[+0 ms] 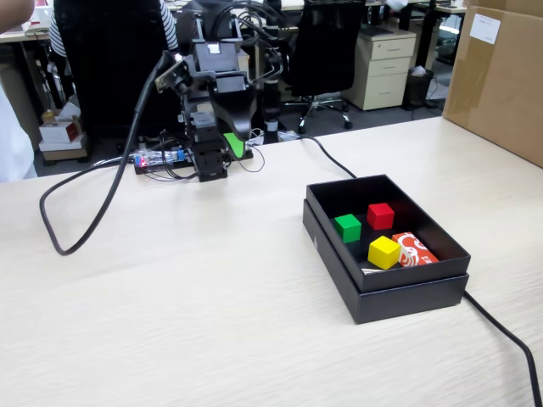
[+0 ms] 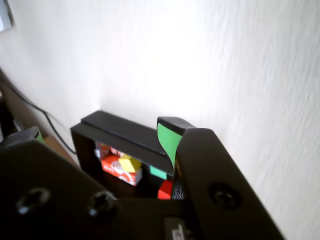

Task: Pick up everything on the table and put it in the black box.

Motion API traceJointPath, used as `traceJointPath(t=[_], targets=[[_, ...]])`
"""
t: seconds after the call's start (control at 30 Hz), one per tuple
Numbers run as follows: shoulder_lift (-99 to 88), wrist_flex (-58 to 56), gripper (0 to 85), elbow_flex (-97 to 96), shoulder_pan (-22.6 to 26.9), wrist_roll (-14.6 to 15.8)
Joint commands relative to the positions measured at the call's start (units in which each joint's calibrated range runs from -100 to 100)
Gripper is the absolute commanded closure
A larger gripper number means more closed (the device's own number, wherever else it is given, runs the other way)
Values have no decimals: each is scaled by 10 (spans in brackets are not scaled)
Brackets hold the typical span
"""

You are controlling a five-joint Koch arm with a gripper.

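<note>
The green cube (image 1: pixel 347 227), red cube (image 1: pixel 380 215) and yellow cube (image 1: pixel 383 252) all lie inside the black box (image 1: pixel 407 297) on the right of the beige table (image 1: pixel 170 322). The yellow cube leans on a red-and-white packet (image 1: pixel 416 250). My gripper (image 1: pixel 229 151) hangs folded at the arm's base at the back of the table, far from the box, open and empty. In the wrist view my gripper (image 2: pixel 100 131) is open, its green-padded fingertip (image 2: pixel 167 140) on the right. Beyond it are the box (image 2: pixel 125 132), the yellow cube (image 2: pixel 130 163), the green cube (image 2: pixel 158 172) and the red cube (image 2: pixel 165 190).
A big brown carton (image 1: pixel 501 76) stands at the back right of the table. A black cable (image 1: pixel 85 203) loops across the table's left, and another (image 1: pixel 501 326) runs past the box's right corner. Office chairs and a seated person are behind the arm.
</note>
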Motion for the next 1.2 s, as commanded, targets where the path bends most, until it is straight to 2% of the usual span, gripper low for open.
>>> traceJointPath(t=[0.0,0.37,0.5,0.67,1.0,1.1,1.17], targets=[[-91,70,387,-26,-6,-2],[-296,162,387,-273,-7,0],[-319,206,387,-356,-8,-3],[-318,372,388,-510,-12,-32],[-317,551,388,-698,-7,-57],[-315,615,387,-787,-6,-74],[-315,615,384,-810,-5,-76]])
